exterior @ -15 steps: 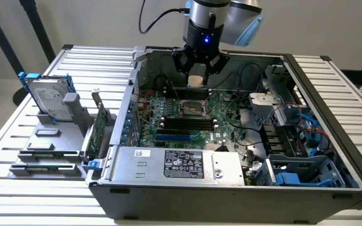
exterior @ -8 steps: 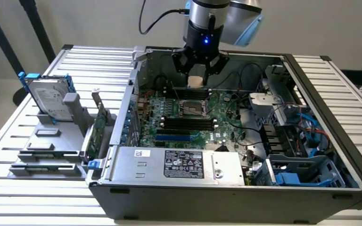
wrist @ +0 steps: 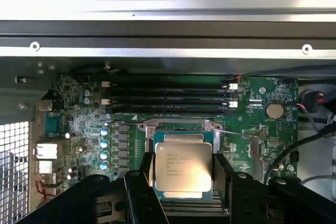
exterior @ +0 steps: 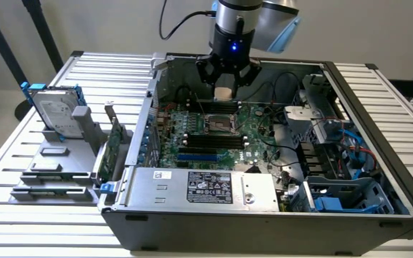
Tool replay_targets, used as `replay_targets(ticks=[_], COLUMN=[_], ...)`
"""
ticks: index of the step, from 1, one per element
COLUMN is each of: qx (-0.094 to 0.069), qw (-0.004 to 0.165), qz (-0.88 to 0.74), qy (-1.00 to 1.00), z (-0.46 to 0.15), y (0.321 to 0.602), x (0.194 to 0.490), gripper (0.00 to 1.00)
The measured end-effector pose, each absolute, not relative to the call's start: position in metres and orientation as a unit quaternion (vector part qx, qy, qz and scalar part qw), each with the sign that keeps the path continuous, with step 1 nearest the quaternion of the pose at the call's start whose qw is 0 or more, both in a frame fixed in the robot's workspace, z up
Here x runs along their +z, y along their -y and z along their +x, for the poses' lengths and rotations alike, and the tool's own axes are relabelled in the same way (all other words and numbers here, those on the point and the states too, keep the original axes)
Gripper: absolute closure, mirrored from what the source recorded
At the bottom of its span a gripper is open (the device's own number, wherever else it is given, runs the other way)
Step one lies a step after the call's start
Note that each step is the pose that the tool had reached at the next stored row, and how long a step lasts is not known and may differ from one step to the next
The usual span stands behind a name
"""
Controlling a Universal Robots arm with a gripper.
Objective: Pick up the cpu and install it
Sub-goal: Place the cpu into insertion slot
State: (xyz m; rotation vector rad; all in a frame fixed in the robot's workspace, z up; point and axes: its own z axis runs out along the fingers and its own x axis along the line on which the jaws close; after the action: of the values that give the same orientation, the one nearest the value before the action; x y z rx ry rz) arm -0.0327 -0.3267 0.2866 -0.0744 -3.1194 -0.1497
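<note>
The cpu [wrist: 182,165], a flat square chip with a silver-grey printed top, sits between my gripper's [wrist: 182,176] two black fingers [wrist: 143,182], which are shut on its opposite edges. It hangs just over the open socket [wrist: 157,136] on the green motherboard [wrist: 252,129]. In the exterior view my gripper [exterior: 225,90] reaches down into the open computer case [exterior: 264,220], with the pale cpu [exterior: 223,93] in its jaws. The dark square socket [exterior: 221,123] lies a little below the chip.
Memory slots [wrist: 168,95] run beside the socket. A silver box with a black label [exterior: 206,188] fills the case's near side. Cables and drive bays [exterior: 335,156] crowd the exterior view's right. A hard drive with blue brackets [exterior: 52,110] stands outside the case on the left.
</note>
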Motion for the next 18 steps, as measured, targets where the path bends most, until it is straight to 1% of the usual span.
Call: replay_targets(ticks=[18], qx=[-0.049], qw=[0.001], qz=[-0.182], qy=[0.982], z=[-0.0327], y=[0.3267], x=[0.2789], gripper=[0.45])
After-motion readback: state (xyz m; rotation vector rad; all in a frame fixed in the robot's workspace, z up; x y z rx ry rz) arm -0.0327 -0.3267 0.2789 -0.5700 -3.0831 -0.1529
